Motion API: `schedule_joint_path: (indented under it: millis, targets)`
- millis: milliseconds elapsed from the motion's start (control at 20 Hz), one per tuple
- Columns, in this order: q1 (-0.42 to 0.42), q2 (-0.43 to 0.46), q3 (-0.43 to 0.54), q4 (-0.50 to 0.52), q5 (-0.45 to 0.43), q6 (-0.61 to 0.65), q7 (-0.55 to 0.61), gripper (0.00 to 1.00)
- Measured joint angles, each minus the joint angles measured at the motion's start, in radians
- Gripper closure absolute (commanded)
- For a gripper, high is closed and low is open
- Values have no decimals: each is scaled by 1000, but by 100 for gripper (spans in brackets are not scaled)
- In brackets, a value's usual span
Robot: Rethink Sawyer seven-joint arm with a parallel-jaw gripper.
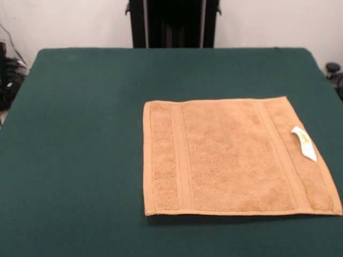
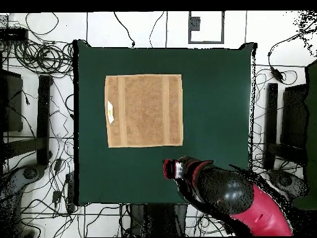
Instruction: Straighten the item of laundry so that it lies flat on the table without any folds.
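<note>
Towel [image 1: 236, 158] is the item to be straightened, and it already looks done; starting from the robot, the arm [image 2: 229, 192] shows only in the overhead view, as a red and black bulk drawn back over the edge of the surface [image 1: 80, 134] nearest its base; its end effector [image 2: 168, 167] points toward the towel but hangs well apart from it, touching nothing; whether it is released or clenched I cannot tell, since the tip is only a dark shape from above; in the front view no part of the arm appears, only the black pedestal [image 1: 172, 21] beyond the far edge.

Moving outward, the tan terry towel lies spread as a neat square on the dark green surface, right of centre in the front view; woven band stripes run near two opposite edges; a small white tag [image 1: 304, 142] rests on top near the right edge; all four corners lie out and the edges run straight; no fold or ridge is visible.

Judging from this, nothing seems left to do, unless a slight lift along the front hem counts.
</note>
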Motion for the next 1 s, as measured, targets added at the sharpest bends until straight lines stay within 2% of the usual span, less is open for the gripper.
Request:
schedule_joint_path:
  millis: [550,1000]
  targets:
    - [-31,0,-6,-60,-58,185,0,0]
    - [-22,0,-9,-71,-65,204,0,0]
